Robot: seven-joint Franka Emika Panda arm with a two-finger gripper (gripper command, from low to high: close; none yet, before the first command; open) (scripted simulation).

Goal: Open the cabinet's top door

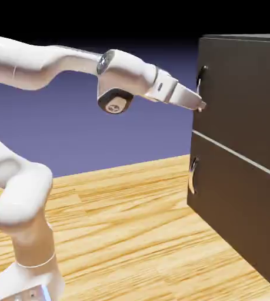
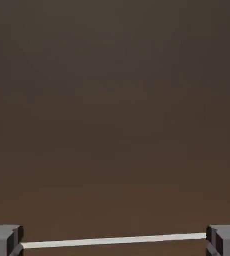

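The dark grey-brown cabinet (image 1: 249, 200) stands at the right of the exterior view. Its top door (image 1: 246, 94) carries a small curved handle (image 1: 201, 79) near the left edge. My gripper (image 1: 200, 106) reaches the door's lower left part, just below that handle; contact cannot be told. In the hand view the door's dark panel (image 2: 115, 110) fills the picture and the handle is out of sight. The gripper (image 2: 115, 241) is open, its two grey fingertips (image 2: 4, 240) far apart at the bottom corners, with nothing between them but the pale seam (image 2: 111, 241).
Below the seam (image 1: 237, 154) sits the lower panel (image 1: 237, 206) with its own curved handle (image 1: 192, 174). The cabinet rests on a wooden floor (image 1: 131, 229). My white arm (image 1: 55, 64) arches in from the left, its base at the lower left.
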